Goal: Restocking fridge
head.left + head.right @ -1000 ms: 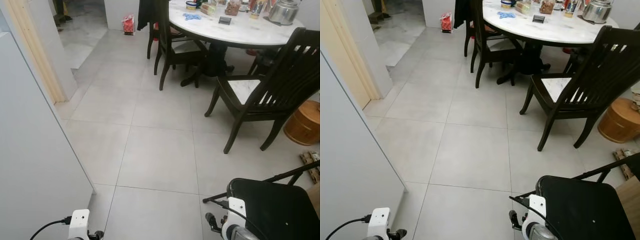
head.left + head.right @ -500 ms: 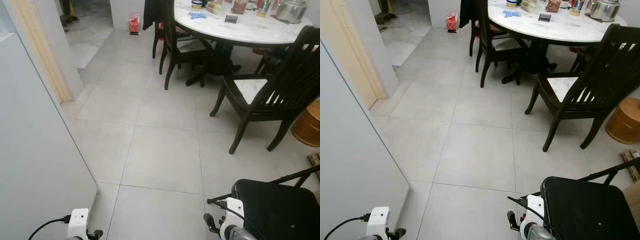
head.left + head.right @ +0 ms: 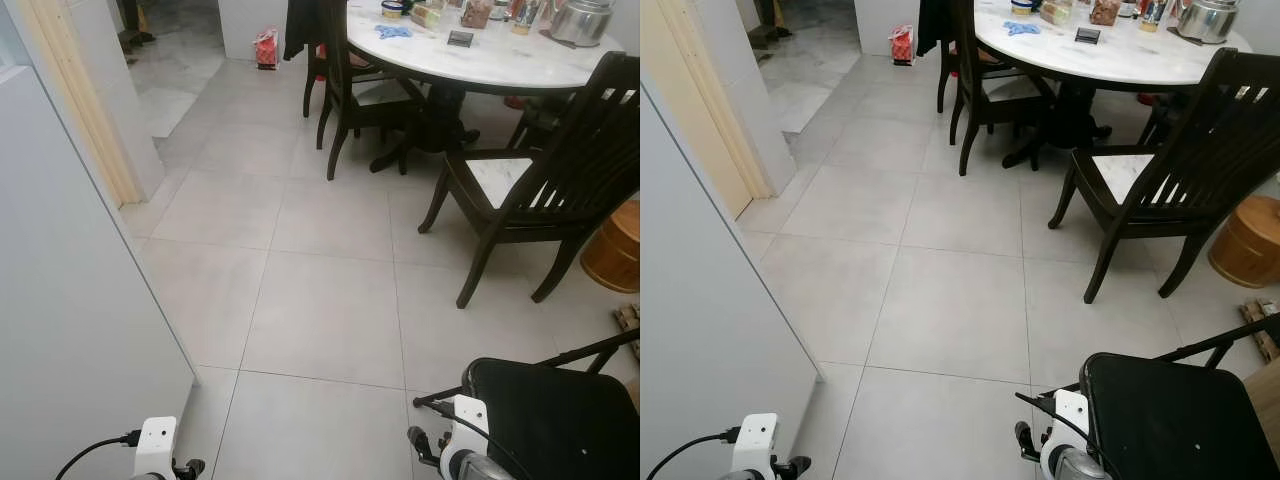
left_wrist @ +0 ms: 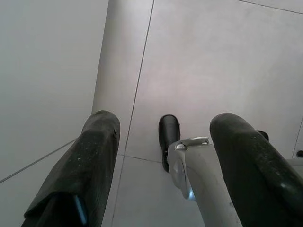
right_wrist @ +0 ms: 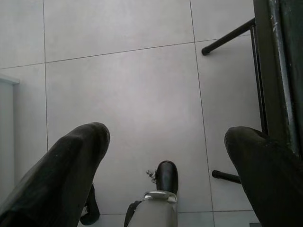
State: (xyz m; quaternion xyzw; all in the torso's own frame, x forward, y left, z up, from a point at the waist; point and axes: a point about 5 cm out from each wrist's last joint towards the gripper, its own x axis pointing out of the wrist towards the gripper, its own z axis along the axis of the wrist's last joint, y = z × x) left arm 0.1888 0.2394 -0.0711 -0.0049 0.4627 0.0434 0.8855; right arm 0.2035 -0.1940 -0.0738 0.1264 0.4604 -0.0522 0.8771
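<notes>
From the head camera, a smooth white fridge side stands flat and tall just beside the low-hanging left arm. Ahead lie pale matte floor tiles, a round marble tabletop and dark slatted wooden chairs. A black folding chair sits by the right arm.

In the left wrist view, the left gripper has its rounded black fingers spread, holding nothing, the fridge wall beyond one finger.

In the right wrist view, the right gripper is likewise spread and empty over tile.
</notes>
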